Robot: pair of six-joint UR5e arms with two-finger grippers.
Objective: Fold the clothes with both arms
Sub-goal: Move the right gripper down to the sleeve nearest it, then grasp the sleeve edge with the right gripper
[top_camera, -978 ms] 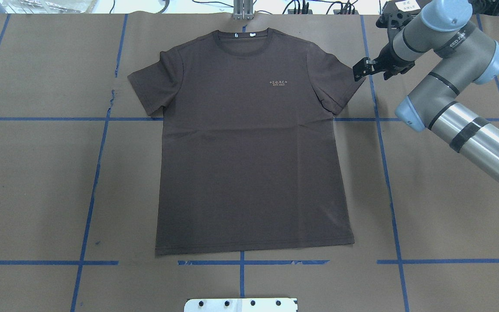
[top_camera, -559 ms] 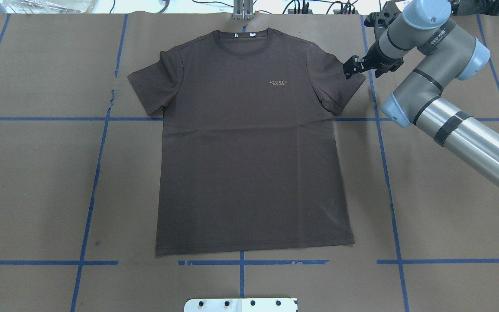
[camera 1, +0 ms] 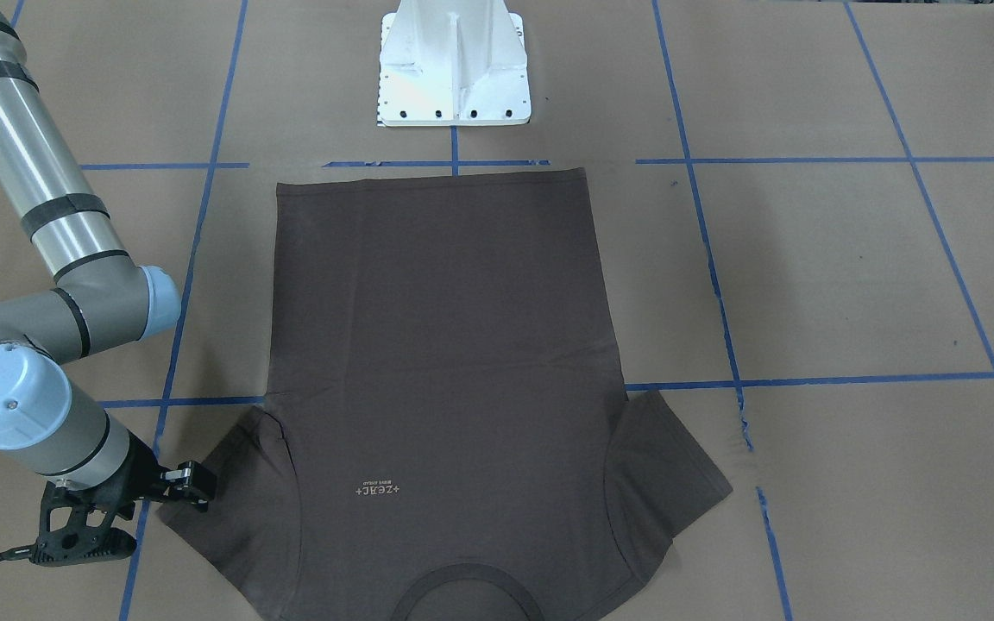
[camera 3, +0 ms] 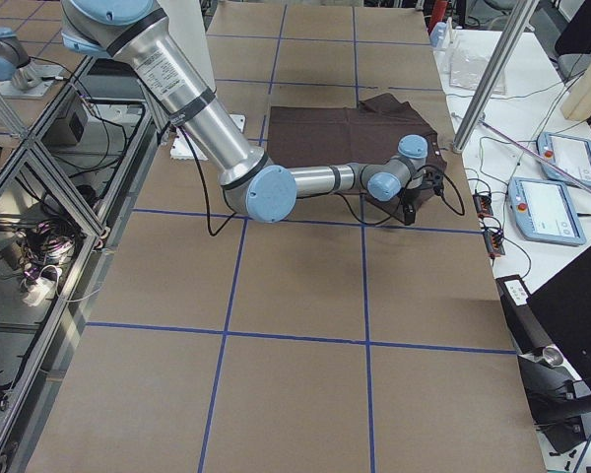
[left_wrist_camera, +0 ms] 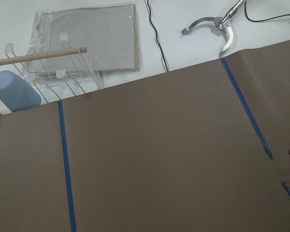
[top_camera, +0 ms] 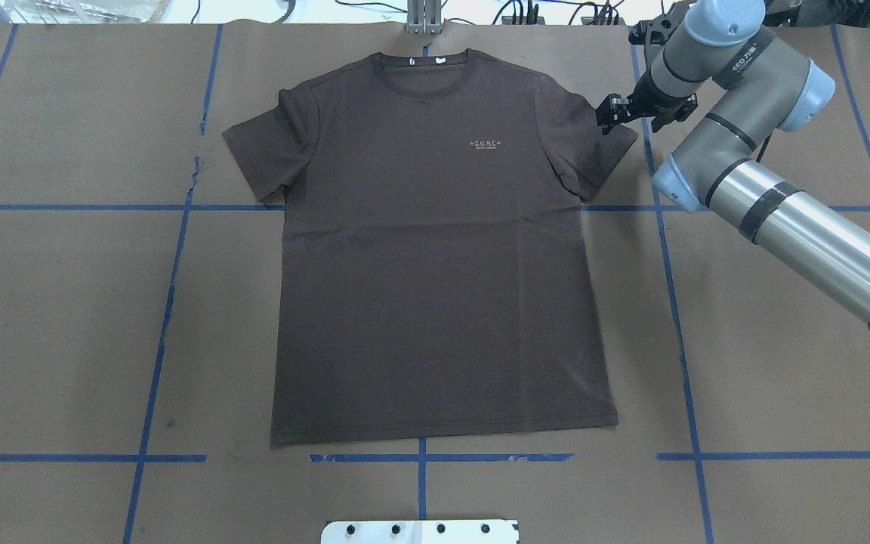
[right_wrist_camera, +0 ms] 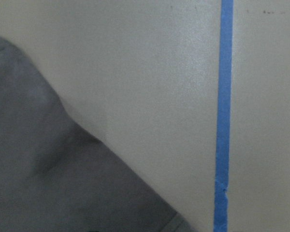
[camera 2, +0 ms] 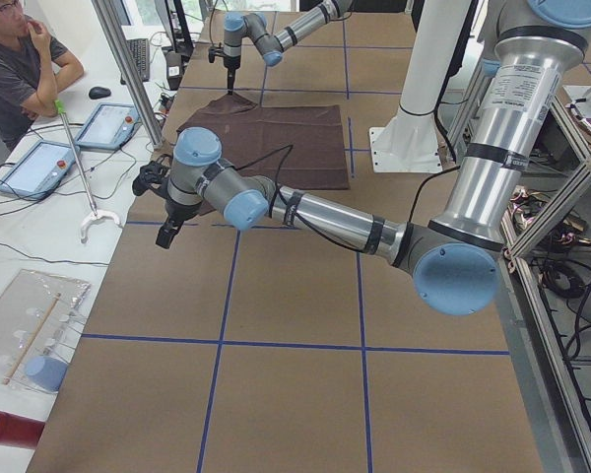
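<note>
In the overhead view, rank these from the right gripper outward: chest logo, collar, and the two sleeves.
1. Sleeve on the view's right, at the right gripper.
2. Chest logo, mid-chest.
3. Collar, top centre.
4. Sleeve on the view's left, opposite side.

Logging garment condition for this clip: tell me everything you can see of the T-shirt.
The T-shirt is dark grey-brown and short-sleeved, of soft, thin-looking fabric, with a round ribbed collar and a small pale chest logo. It lies flat, face up and unfolded on the brown paper-covered table, collar away from the robot and hem nearest it, with a few faint creases. The right gripper is at the outer edge of one sleeve; contact cannot be confirmed.
</note>
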